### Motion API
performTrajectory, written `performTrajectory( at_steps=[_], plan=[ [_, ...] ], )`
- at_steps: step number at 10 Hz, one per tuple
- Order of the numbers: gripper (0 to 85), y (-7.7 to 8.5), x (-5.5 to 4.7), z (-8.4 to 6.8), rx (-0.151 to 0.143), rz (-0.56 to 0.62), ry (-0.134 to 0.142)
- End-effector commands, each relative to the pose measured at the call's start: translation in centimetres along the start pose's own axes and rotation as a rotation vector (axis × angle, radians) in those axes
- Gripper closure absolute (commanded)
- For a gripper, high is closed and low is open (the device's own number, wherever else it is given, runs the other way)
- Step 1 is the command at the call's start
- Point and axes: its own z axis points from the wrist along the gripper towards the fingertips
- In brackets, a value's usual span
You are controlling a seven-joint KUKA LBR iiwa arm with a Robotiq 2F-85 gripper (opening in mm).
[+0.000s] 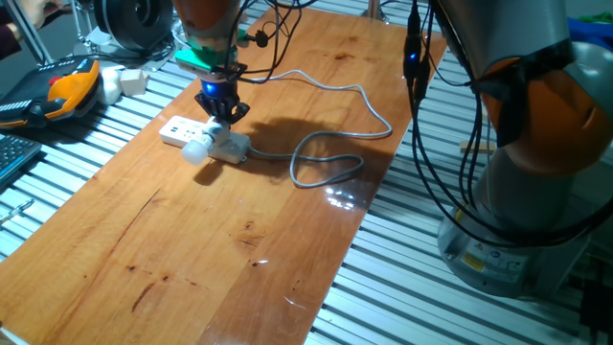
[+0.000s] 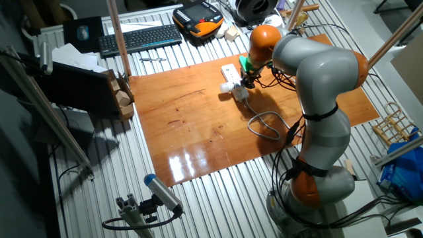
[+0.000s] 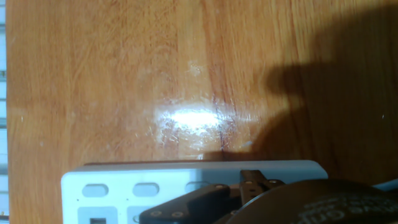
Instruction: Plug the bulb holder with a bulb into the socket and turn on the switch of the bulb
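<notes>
The socket [image 1: 175,129] is a long white power strip lying on the wooden board, with a grey cable [image 1: 326,163] looping off to the right. The bulb holder [image 1: 220,134] sits on the strip's right half, and the bulb [image 1: 196,150] sticks out sideways over the strip's front edge. My gripper [image 1: 220,117] points straight down onto the holder, its black fingers drawn together. From the other fixed view the gripper [image 2: 247,82] stands over the strip [image 2: 229,71] beside the bulb [image 2: 227,87]. The hand view shows only the socket [image 3: 186,177] behind black hand parts [image 3: 205,202]; holder and bulb are hidden there.
An orange teach pendant [image 1: 67,91] and small white blocks [image 1: 124,81] lie on the slatted table behind the board. A keyboard [image 2: 139,38] lies to the left of the pendant. A wooden block [image 2: 122,99] stands at the board's left corner. The arm's base [image 1: 536,192] stands on the right.
</notes>
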Motion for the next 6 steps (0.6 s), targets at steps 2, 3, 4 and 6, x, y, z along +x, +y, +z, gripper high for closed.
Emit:
performTrajectory(
  at_steps=[2,3,4,6],
  plan=[
    [85.0,-0.05,-0.01,0.25,-0.003,0.002,0.0],
    [85.0,-0.05,-0.02,0.42,-0.003,0.004,-0.002],
    [85.0,-0.07,-0.03,0.58,-0.006,0.005,-0.002],
    [85.0,-0.13,-0.05,0.83,-0.009,0.005,-0.002]
  ],
)
